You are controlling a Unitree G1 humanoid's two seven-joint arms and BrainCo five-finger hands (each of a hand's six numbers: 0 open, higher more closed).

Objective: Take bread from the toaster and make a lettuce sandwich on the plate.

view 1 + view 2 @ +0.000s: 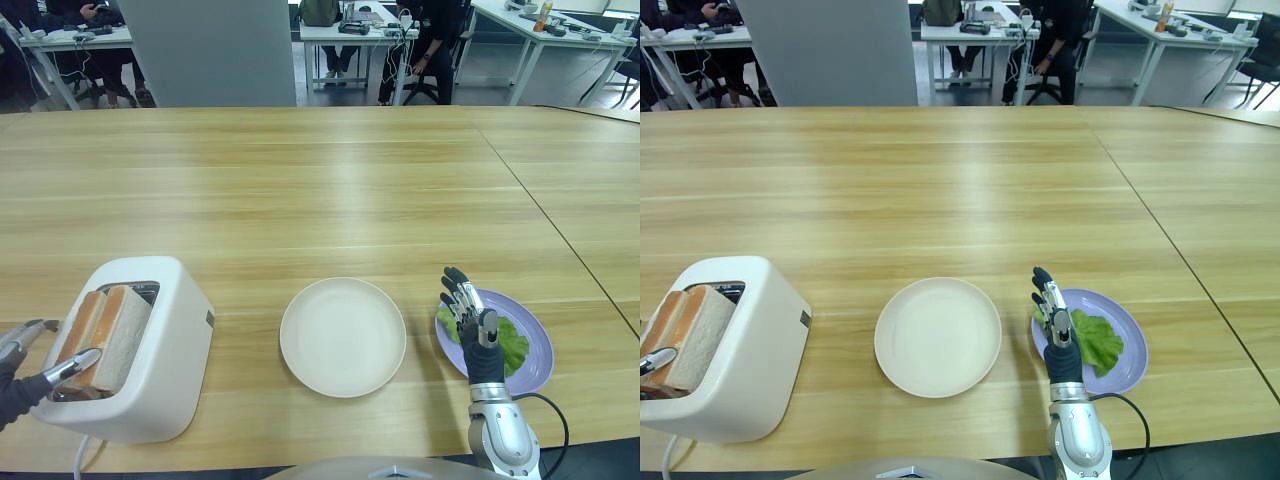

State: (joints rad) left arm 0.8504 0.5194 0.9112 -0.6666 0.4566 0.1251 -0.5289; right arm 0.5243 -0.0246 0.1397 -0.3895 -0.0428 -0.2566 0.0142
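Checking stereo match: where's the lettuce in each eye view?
Left eye view: lettuce on the purple plate, lower right, just right of the right hand.
Right eye view: lettuce lower right but nearer centre, on that plate.
Shared landmark: the white plate left of it.

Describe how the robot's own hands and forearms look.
The right hand has a black palm, slim silver-and-black fingers, a rounded silver forearm and a black cable looping beside it. The left hand is dark grey with silver fingers.

Toaster [172, 345] left; plate [343, 336] centre — lettuce [513, 346] right
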